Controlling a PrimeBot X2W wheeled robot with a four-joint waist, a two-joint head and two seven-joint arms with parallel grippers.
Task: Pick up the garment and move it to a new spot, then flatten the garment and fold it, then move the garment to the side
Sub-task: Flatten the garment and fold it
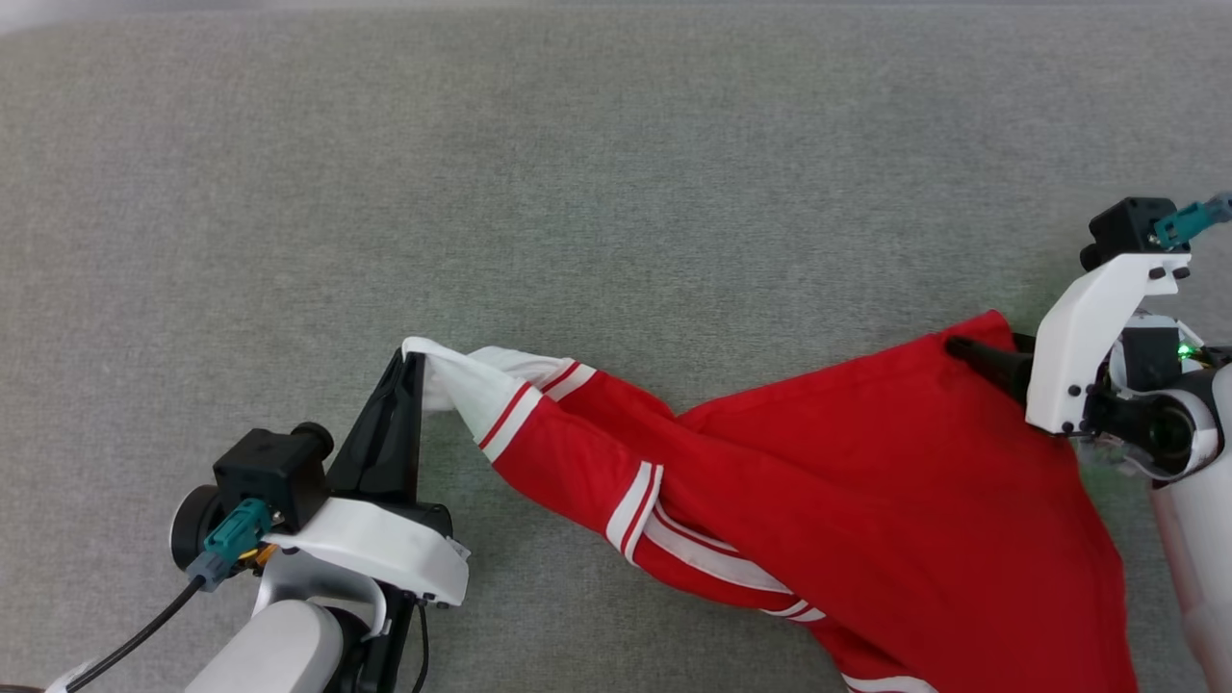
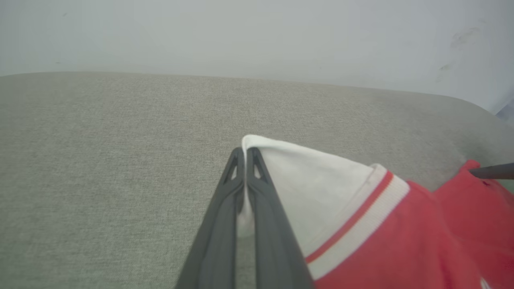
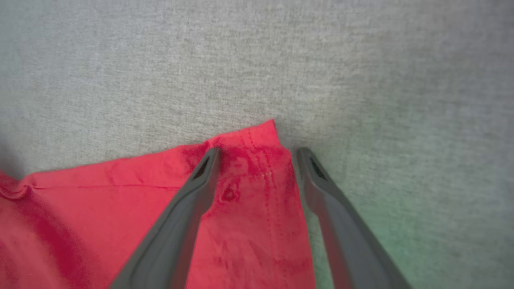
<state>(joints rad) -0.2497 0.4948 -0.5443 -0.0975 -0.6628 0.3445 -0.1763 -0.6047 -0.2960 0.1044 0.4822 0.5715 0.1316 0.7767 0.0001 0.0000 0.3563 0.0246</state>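
Garment point(image 1: 866, 481): red, bunched at the lower right of the grey fabric surface point(image 1: 577, 144), drawn leftward by its white sleeve point(image 1: 462, 380); runs off the head view's bottom edge.
Left gripper point(image 2: 245, 151): pinched shut on the sleeve's tip.
Right gripper point(image 3: 260, 151): jaws wide apart astride the red hem corner point(image 3: 257, 136), gripping nothing.
Open room: bare surface beyond and left of the garment.
Left wrist view adds: surface's far edge against a pale wall point(image 2: 257, 32).
Right wrist view adds: stitching along the corner.
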